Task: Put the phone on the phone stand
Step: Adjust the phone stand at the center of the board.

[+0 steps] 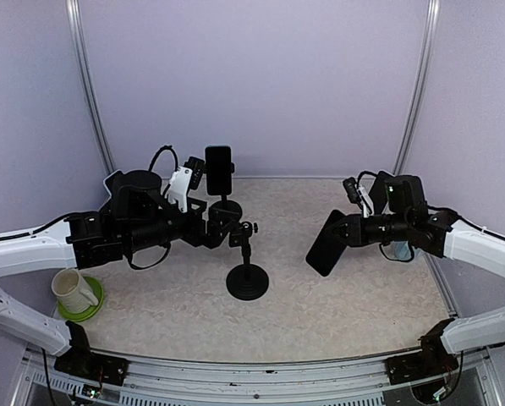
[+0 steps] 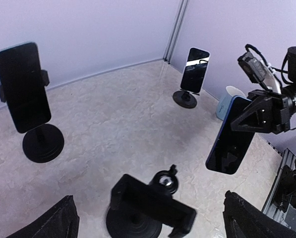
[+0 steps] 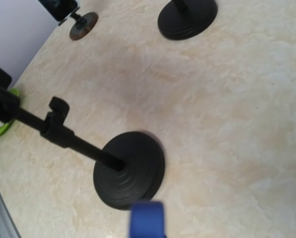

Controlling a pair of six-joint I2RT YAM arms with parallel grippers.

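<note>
The phone (image 1: 326, 243), dark with a blue edge, hangs tilted above the table with my right gripper (image 1: 347, 230) shut on its upper end. In the left wrist view the phone (image 2: 232, 141) shows at right, and in the right wrist view only its blue edge (image 3: 148, 220) shows. The empty phone stand (image 1: 247, 282) has a round black base, a thin post and a black clamp (image 2: 152, 203) on top. My left gripper (image 1: 221, 224) is open, its fingers (image 2: 58, 223) either side of that clamp and apart from it. The stand's base (image 3: 130, 168) lies to the left of the phone.
A second stand holds a dark phone (image 1: 219, 169) at the back centre. Another phone on a stand (image 2: 195, 69) is near the far right corner, beside a pale blue cup (image 2: 227, 96). A cream mug (image 1: 73, 292) sits on a green coaster at the left.
</note>
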